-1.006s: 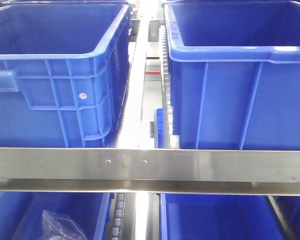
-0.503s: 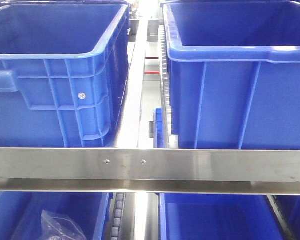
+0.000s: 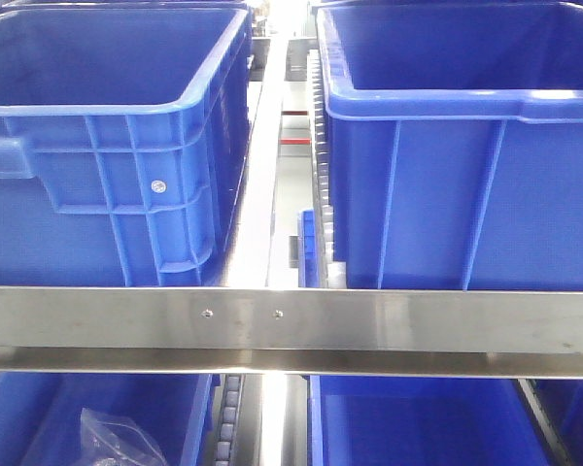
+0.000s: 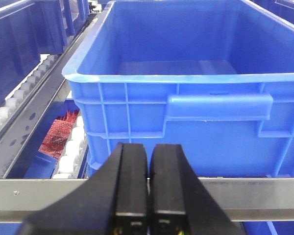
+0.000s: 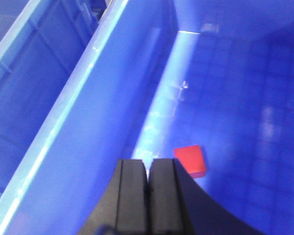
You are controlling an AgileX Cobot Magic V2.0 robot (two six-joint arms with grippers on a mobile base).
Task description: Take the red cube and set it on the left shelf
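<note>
Front view matches earlier frames but for a slight shift in framing. Red cube (image 5: 190, 160) lying on bin floor (image 5: 245, 122), near left wall, just beyond right hand (image 5: 148, 183), clenched empty. Left hand (image 4: 147, 169) clenched empty before blue bin (image 4: 186, 93) at shelf rail (image 4: 245, 188). Cube's near corner hidden.

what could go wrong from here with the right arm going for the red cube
The right gripper is shut, so it must open before descending or it will just push the red cube along the bin floor. The cube also lies close to the blue bin's wall, so an opened finger might strike that wall. The view is blurred, which could spoil alignment.
</note>
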